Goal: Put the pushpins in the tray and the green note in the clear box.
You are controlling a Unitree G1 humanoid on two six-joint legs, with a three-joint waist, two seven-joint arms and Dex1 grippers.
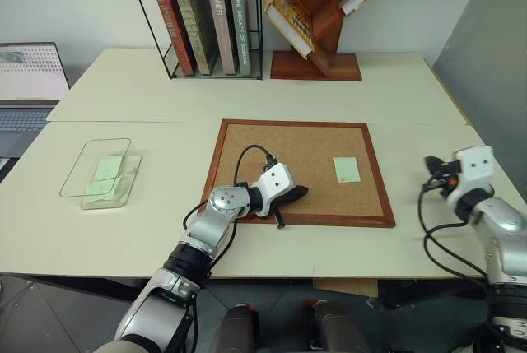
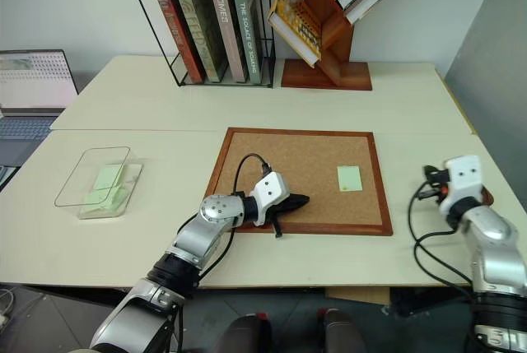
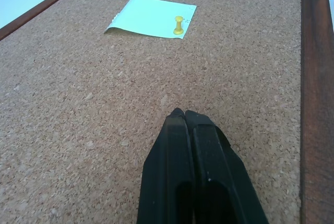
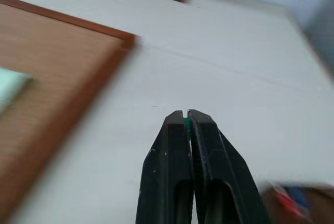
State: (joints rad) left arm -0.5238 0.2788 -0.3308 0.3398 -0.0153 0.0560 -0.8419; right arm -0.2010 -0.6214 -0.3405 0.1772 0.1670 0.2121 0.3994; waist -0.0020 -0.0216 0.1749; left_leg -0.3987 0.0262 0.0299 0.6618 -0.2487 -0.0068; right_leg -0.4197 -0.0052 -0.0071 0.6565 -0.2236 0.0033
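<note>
Holding pale green slips already, the clear box (image 1: 97, 174) sits at the left of the counter (image 1: 148, 106). Left gripper (image 1: 295, 194) rests on the cork board (image 1: 296, 146), jaws closed and empty. The green note (image 1: 347, 169) stays there, fixed by a yellow pushpin (image 3: 178, 26). Right gripper (image 4: 187, 117) is off-board, jaws shut on something green, likely a pin. The tray (image 4: 295, 200) looks to hold coloured pins.

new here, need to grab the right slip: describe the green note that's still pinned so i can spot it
Find the wood-framed cork board mid-table. The green note lies on its right side, held by a yellow pushpin. The other green slips sit inside the clear box far left, off the board.
</note>
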